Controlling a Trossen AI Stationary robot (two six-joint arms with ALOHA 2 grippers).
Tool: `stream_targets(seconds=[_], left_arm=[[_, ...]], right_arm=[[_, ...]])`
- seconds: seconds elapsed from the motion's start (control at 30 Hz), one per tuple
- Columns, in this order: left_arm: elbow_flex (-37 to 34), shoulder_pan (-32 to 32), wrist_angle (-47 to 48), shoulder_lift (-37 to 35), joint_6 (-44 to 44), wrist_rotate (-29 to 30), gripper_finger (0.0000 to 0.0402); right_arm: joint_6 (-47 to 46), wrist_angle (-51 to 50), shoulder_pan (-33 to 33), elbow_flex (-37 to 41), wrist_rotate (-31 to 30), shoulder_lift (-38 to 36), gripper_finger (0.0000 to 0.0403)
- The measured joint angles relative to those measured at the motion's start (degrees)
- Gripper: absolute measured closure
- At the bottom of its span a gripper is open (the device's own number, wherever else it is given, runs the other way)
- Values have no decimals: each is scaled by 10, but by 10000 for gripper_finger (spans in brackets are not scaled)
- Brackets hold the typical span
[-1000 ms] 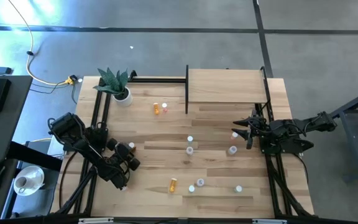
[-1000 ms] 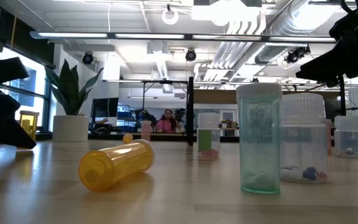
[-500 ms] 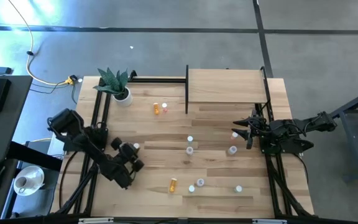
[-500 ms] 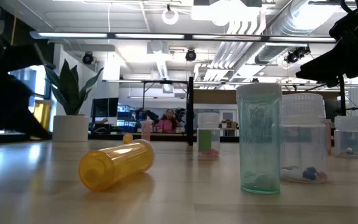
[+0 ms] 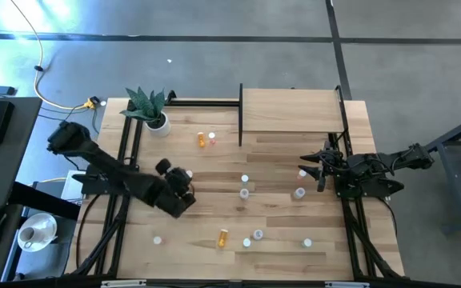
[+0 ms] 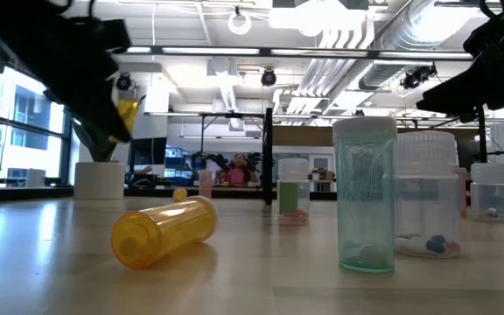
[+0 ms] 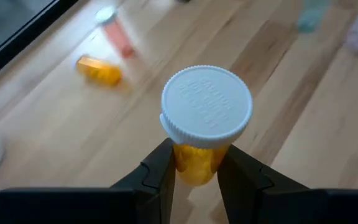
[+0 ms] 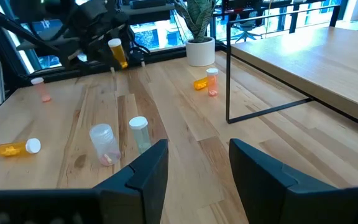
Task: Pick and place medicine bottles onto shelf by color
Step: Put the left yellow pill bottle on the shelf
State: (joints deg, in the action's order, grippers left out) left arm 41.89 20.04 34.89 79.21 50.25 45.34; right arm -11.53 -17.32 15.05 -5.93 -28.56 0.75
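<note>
My left gripper is shut on an orange medicine bottle with a white cap, above the table's left middle. The held bottle also shows in the low view and the right wrist view. My right gripper is open and empty at the table's right side, in front of the shelf. Several bottles stand or lie on the table: an orange one lies near the front, and an orange and a pink one are at the back. My left gripper pinches the orange body of the bottle between its two fingers, just below the white cap. The fingers slant down from the table's left. The bottle stands about upright, cap up, lifted clear of the table.
A white pot with a green plant stands at the far left. Black frame rails run along the table's left and right sides. A small pink bottle stands near the front left. Capped bottles cluster mid-table.
My left gripper has risen and gone toward the table's far and right edges, carrying the orange bottle clear of the table. The small pink bottle at the front left has come into sight where the arm stood.
</note>
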Motion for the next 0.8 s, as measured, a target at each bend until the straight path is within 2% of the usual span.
stream_targets(seconds=[0.1,0.2,0.3,0.43,0.8], left_arm=[[0,-36,-54,-30,-121,-46,312],[0,-74,-103,-57,-235,-116,312],[0,-107,-147,-74,-304,-193,312],[0,-128,-190,-74,-349,-271,312],[-1,-145,-350,-66,-420,-335,312]], right_arm=[[0,0,0,0,0,1,242],[0,0,0,0,0,2,242],[0,0,0,0,0,3,242],[0,0,0,0,0,3,242],[0,0,0,0,0,4,242]])
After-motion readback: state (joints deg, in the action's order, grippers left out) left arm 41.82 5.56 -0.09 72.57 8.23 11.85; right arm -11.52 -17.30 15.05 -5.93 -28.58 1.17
